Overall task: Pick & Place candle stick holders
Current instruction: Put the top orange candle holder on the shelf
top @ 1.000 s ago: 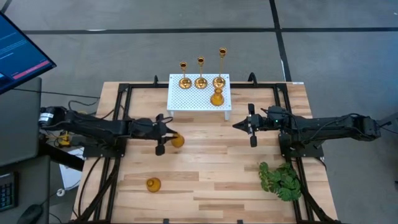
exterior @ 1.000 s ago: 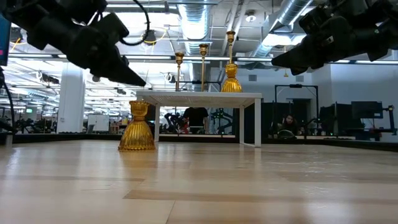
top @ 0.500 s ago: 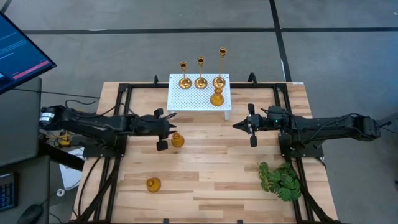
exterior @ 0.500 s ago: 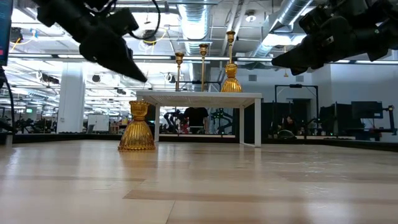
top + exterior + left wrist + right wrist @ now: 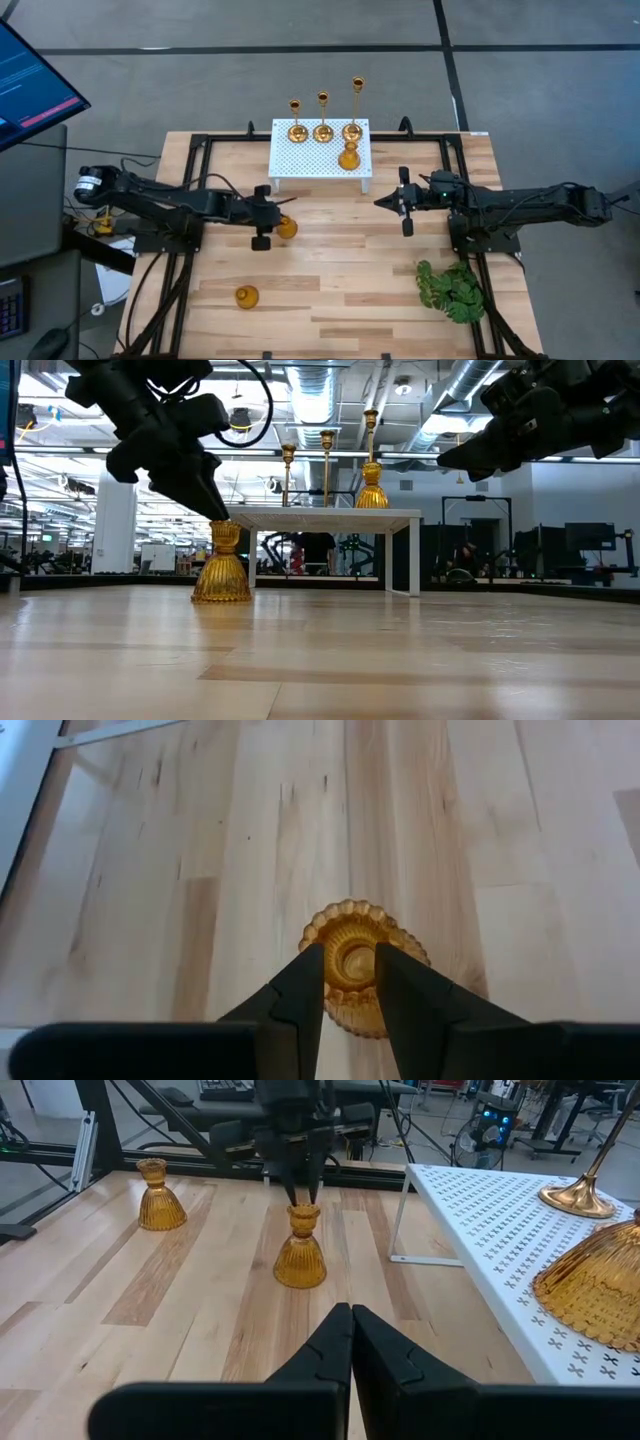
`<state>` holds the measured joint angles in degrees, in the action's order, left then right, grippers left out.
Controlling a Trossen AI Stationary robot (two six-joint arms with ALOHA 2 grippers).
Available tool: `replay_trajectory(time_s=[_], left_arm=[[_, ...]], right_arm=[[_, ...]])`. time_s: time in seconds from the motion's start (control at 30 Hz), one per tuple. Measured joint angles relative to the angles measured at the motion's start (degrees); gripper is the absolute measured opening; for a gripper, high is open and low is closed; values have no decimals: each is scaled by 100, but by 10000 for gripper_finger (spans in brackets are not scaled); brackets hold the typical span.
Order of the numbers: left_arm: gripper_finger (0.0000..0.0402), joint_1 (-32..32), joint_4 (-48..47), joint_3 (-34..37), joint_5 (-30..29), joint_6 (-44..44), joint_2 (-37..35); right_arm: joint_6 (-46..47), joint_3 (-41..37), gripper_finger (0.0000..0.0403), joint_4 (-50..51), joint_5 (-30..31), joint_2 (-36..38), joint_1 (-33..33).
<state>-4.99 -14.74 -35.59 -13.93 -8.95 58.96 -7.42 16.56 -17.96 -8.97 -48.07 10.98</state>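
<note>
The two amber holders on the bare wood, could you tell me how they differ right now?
The near-stand amber holder has the left gripper part open just above its rim; the front-left amber holder stands alone, untouched. The first sits beside the white stand, the second towards the table's front. Both are upright, ribbed and bulbous.

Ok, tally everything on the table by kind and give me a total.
Slim brass sticks: 3
Squat amber holders: 3
White stand: 1
Plant: 1
Total: 8
</note>
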Motion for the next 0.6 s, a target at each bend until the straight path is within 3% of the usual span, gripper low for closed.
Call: replay_trajectory(time_s=[0.37, 0.6], left_arm=[[94, -52, -37, -125, 92, 170, -328], [94, -160, -37, -152, 515, 14, -339]], right_arm=[[0, 0, 0, 32, 0, 0, -2], [0, 0, 0, 76, 0, 0, -2]])
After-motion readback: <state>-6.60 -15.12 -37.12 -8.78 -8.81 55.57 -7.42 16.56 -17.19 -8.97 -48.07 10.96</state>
